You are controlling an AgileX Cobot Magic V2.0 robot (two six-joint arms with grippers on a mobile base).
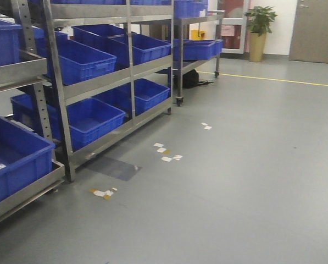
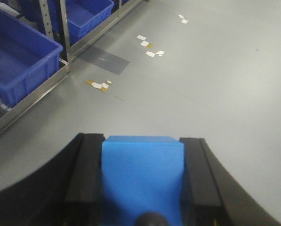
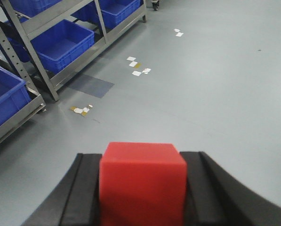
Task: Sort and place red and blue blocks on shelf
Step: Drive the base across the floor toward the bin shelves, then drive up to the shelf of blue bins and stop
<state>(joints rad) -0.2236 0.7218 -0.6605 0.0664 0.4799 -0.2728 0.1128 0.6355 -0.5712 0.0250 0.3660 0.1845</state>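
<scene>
My left gripper (image 2: 142, 141) is shut on the blue block (image 2: 142, 179), which fills the gap between its black fingers (image 2: 86, 174). The red block (image 3: 142, 181) sits clamped in my right gripper (image 3: 142, 148), both pads pressed on its sides. Both grippers hang over grey floor, well away from the shelf (image 1: 98, 82), a steel multi-tier rack along the left. The shelf's lower rails also show in the left wrist view (image 2: 34, 94) and the right wrist view (image 3: 27, 56). Neither gripper shows in the front view.
Large blue bins (image 1: 89, 118) fill the shelf tiers. White tape scraps (image 1: 166, 154) and a dark patch (image 1: 117, 168) mark the floor. A second rack on castors (image 1: 199, 49), a potted plant (image 1: 258, 30), a door (image 1: 315, 30) and a yellow floor line (image 1: 273, 80) stand at the back.
</scene>
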